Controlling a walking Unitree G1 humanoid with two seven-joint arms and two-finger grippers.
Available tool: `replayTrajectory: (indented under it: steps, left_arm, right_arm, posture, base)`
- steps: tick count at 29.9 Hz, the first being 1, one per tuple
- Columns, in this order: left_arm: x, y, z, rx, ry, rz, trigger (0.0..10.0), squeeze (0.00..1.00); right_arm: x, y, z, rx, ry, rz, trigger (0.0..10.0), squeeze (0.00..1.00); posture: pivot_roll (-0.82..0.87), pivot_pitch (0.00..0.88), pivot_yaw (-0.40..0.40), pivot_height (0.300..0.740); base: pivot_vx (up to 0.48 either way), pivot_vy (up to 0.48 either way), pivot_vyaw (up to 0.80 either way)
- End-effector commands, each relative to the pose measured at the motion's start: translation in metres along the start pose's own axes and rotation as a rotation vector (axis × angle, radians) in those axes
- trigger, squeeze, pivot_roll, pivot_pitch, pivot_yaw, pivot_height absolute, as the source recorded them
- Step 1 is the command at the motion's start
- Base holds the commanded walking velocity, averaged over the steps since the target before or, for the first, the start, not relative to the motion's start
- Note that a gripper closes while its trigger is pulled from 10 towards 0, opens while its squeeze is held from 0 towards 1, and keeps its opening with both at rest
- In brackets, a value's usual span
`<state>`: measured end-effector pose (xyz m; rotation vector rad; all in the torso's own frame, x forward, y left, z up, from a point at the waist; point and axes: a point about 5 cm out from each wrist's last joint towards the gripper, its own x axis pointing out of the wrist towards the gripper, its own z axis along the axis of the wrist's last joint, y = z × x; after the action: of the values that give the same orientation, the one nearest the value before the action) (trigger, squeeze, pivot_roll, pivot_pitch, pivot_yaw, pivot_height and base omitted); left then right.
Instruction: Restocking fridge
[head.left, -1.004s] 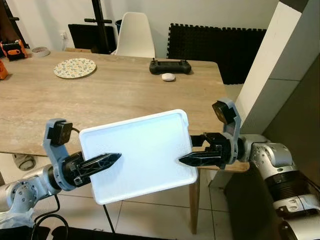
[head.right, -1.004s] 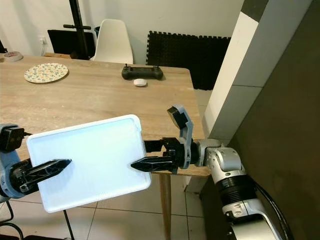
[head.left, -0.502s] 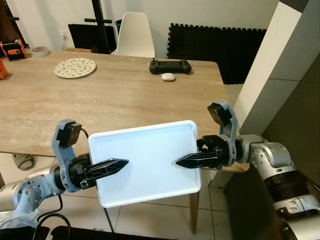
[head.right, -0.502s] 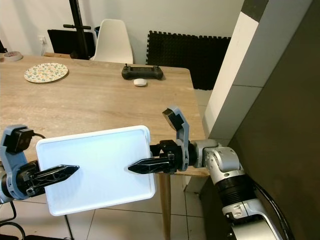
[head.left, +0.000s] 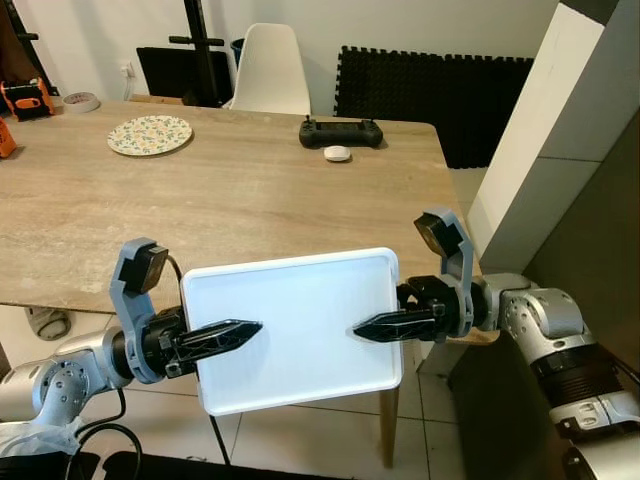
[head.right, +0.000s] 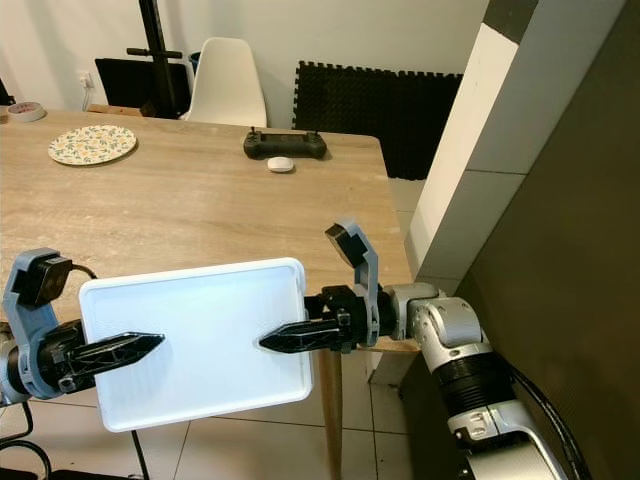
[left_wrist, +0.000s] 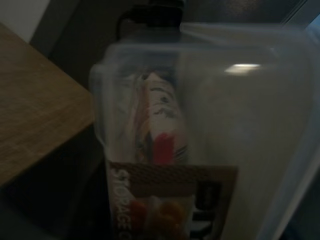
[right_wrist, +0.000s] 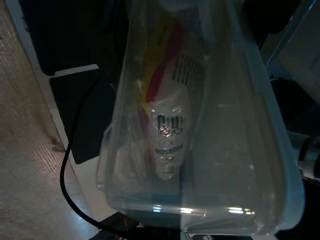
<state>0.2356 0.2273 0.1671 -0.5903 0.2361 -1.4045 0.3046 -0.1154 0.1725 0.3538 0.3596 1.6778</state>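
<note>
Facing wood table (head.left: 230, 190) w/ plate (head.left: 149, 134)

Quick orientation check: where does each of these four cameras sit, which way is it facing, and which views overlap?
Left eye view: on the head, looking forward and down at the wooden table; both arms show, left gripper and right gripper holding the white-lidded container.
Right eye view: same head, same scene, offset sideways; shares table, container and both grippers with the left eye.
Left wrist view: looks along the left arm at the clear container wall and packets inside.
Right wrist view: on the right arm, facing the same container from the opposite end.
</note>
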Motion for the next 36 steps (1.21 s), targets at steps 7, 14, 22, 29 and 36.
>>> replayTrajectory:
  steps: [7,14,22,29,36]
  left_arm:
    - [-0.010,0.004,-0.009,-0.042,-0.061,0.028,10.0,1.00]
    - [-0.031,0.006,-0.017,-0.057,-0.117,0.124,10.0,1.00]
    - [-0.056,0.007,-0.031,-0.093,-0.147,0.242,10.0,1.00]
    - [-0.071,0.029,-0.041,-0.038,-0.218,0.470,10.0,0.00]
    - [-0.080,0.060,-0.042,0.030,-0.419,0.775,10.0,0.00]
  right_arm:
    - [-0.013,-0.012,-0.005,0.016,-0.094,-0.151,0.0,0.00]
    - [-0.029,-0.014,0.000,0.034,-0.229,-0.205,0.0,0.00]
    - [-0.053,-0.006,0.014,0.027,-0.379,-0.198,0.0,0.00]
    - [-0.068,-0.020,0.024,0.017,-0.588,-0.376,0.0,0.00]
    - [-0.065,-0.028,0.014,0.077,-0.735,-0.461,0.0,0.00]
  posture:
    - [-0.04,0.015,-0.052,0.740]
    - [-0.03,0.012,-0.051,0.740]
    - [-0.03,0.010,-0.051,0.740]
    - [-0.03,0.011,-0.044,0.740]
    - [-0.03,0.006,-0.038,0.740]
  base:
    - [0.000,0.000,0.00]
    - [0.000,0.000,0.00]
    - [0.000,0.000,0.00]
    - [0.000,0.000,0.00]
    - [0.000,0.000,0.00]
